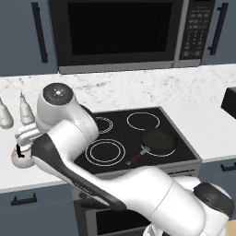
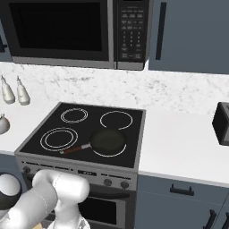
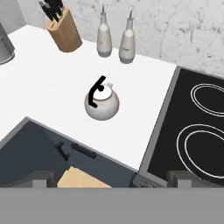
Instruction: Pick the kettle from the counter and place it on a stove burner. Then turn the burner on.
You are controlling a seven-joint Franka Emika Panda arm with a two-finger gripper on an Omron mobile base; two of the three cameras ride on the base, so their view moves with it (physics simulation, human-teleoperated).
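Observation:
The small whitish kettle with its black arched handle stands upright on the white counter, left of the stove. My gripper hangs above it, open, with nothing between its fingertips. In the left base view the gripper sits just over the kettle, which my arm partly hides. The kettle also peeks in at the left edge of the right base view. The large double-ring stove burner at the front left of the black glass is bare.
A dark frying pan with a reddish handle lies on the front right burner. Two pale bottles and a knife block stand behind the kettle. A dark toaster sits on the right counter, and a microwave hangs above the stove.

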